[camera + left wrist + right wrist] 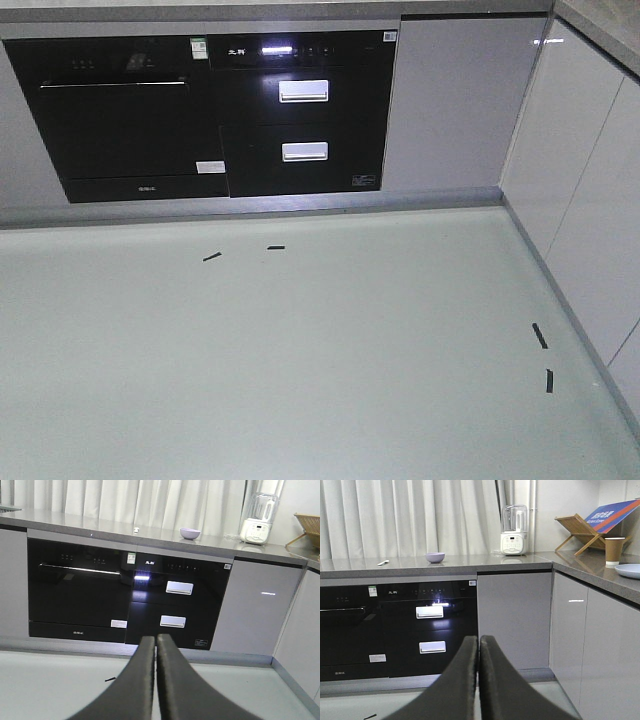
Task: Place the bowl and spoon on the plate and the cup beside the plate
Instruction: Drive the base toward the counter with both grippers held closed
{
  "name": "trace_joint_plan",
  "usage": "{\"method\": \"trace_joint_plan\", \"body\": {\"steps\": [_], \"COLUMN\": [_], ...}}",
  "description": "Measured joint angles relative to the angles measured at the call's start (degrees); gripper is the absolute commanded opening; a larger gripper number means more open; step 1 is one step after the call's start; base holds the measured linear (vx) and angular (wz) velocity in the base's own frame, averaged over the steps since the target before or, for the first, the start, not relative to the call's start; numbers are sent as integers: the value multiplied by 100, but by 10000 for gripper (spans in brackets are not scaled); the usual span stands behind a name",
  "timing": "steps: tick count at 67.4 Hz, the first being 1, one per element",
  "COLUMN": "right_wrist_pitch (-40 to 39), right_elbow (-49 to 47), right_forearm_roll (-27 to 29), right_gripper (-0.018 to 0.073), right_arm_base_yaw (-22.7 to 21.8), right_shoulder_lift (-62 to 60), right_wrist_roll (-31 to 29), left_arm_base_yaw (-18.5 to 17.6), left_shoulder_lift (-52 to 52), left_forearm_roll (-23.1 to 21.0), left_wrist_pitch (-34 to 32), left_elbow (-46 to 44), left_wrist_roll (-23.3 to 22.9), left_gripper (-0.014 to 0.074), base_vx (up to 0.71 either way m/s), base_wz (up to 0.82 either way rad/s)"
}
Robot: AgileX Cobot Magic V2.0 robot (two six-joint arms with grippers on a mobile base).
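Bowl and spoon lie apart from plate and cup past the worktop's corner. The left gripper and right gripper, fingers pressed together, are empty, so the task seems unstarted.

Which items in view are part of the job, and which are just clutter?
Job:
- bowl and spoon, apart on the back counter
- cup and plate, on the side counter

Lying about:
- blender
- wooden dish rack holding a blue board
- black tape marks
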Motion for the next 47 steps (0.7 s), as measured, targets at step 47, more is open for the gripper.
{"method": "trace_joint_plan", "body": {"steps": [47], "right_wrist_pitch": [0], "right_elbow": [0], "right_forearm_roll": [0], "right_gripper": [-4], "right_arm_base_yaw": [0], "right_shoulder_lift": [0], "right_wrist_roll": [0], "left_arm_base_yaw": [0], "left_shoulder_lift": [0], "left_forearm_roll": [0], "left_wrist_pitch": [0], "left_elbow": [0], "left_wrist_roll": [0], "left_gripper": [-6], "base_vx": [6], "base_wz": [1]}}
